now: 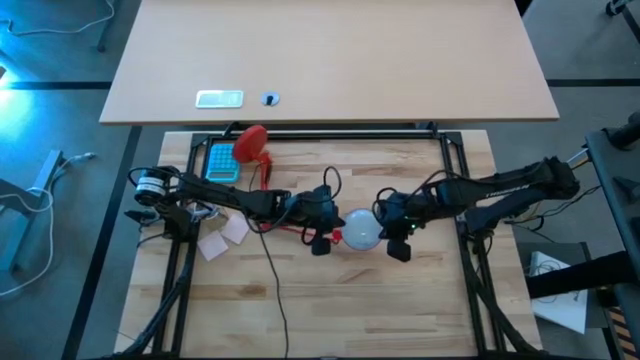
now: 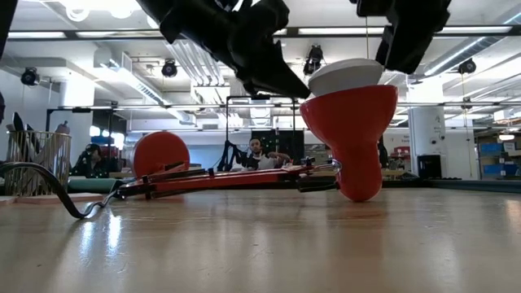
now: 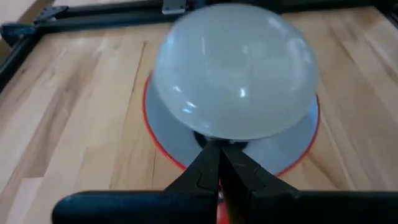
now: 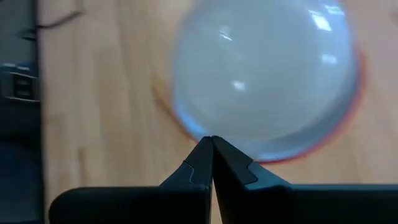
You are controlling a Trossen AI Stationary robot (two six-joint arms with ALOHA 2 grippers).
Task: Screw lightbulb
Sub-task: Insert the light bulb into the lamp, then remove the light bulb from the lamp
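Black fingertips of your left gripper [image 1: 322, 243] and right gripper [image 1: 399, 248] are pressed together, holding nothing, flanking the lightbulb [image 1: 361, 229] at frame centre. It sits dome-up in the red lamp shade [image 2: 352, 130], axis vertical, both arms about equally near.

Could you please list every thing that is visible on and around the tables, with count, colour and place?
white round lightbulb: one, white, sitting in the shade at the wooden table's middle
red lamp shade: one, red, opening upward, under the bulb
red round lamp base: one, red, far left part
blue flat device: one, blue, beside the lamp base
white paper pieces: several, white, near left arm
left gripper: one, dark, shut, left of the bulb
right gripper: one, dark, shut, right of the bulb
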